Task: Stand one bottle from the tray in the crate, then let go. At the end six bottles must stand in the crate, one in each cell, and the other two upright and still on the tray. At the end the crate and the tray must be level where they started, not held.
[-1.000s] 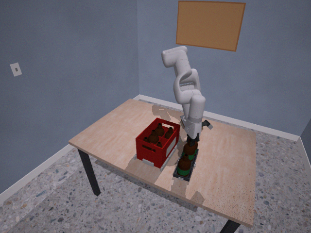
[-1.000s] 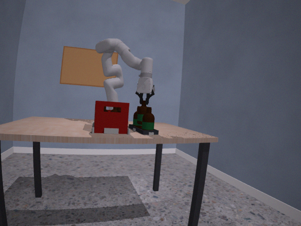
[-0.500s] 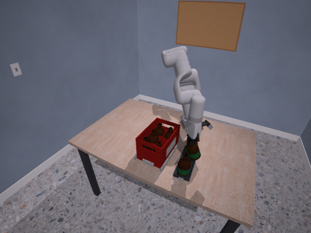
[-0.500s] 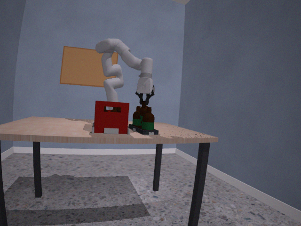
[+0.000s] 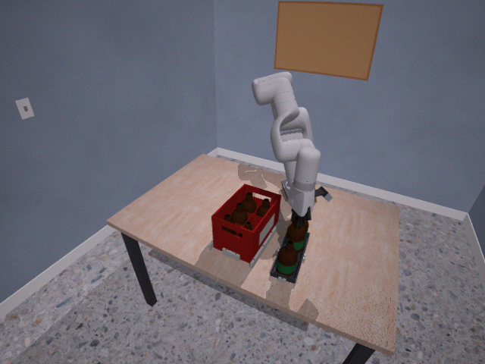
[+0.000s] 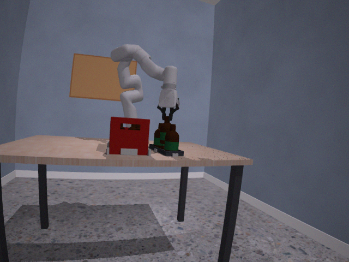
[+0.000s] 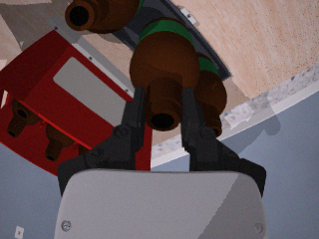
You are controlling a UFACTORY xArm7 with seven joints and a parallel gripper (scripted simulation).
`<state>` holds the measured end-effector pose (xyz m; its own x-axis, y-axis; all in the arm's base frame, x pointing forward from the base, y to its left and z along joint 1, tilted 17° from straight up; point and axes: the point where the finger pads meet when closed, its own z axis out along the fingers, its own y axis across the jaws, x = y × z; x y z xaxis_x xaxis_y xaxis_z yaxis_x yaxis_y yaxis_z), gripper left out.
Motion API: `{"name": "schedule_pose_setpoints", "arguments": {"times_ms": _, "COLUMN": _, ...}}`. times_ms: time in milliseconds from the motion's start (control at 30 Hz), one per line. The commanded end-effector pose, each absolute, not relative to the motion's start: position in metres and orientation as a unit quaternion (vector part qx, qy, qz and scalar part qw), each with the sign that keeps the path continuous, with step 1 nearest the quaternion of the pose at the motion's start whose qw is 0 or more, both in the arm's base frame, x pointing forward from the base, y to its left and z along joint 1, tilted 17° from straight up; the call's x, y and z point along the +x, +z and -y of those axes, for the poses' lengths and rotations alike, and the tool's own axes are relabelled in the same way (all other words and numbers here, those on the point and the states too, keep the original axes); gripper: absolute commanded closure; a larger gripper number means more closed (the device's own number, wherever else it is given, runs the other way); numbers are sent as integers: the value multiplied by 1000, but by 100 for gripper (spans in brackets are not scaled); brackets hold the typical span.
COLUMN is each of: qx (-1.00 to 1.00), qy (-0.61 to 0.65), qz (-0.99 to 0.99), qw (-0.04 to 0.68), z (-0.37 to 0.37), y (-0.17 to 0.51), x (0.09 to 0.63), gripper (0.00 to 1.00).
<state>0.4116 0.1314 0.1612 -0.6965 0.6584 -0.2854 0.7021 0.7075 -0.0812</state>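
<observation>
My gripper (image 5: 301,219) is shut on the neck of a brown bottle with a green label (image 5: 296,231). It holds the bottle upright over the dark tray (image 5: 289,262), a little higher than its neighbours. The gripper (image 7: 162,106) and held bottle (image 7: 165,74) also show in the wrist view. Two more such bottles are on the tray: one at the front (image 5: 287,258), one (image 7: 214,96) mostly hidden behind the held bottle. The red crate (image 5: 249,220) stands just left of the tray and holds several brown bottles.
Crate (image 6: 128,139) and tray (image 6: 166,152) sit side by side near the table's front edge, with a narrow gap between them. An orange board (image 5: 326,39) hangs on the back wall. The arm's base is behind the crate.
</observation>
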Motion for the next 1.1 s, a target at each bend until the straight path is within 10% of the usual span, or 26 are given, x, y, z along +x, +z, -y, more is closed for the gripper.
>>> {"name": "schedule_pose_setpoints", "arguments": {"times_ms": 0, "qx": 371, "qy": -91, "qz": -916, "qw": 120, "z": -133, "y": 165, "x": 412, "gripper": 100}}
{"name": "schedule_pose_setpoints", "arguments": {"times_ms": 1067, "qx": 371, "qy": -91, "qz": -916, "qw": 120, "z": -141, "y": 194, "x": 408, "gripper": 100}}
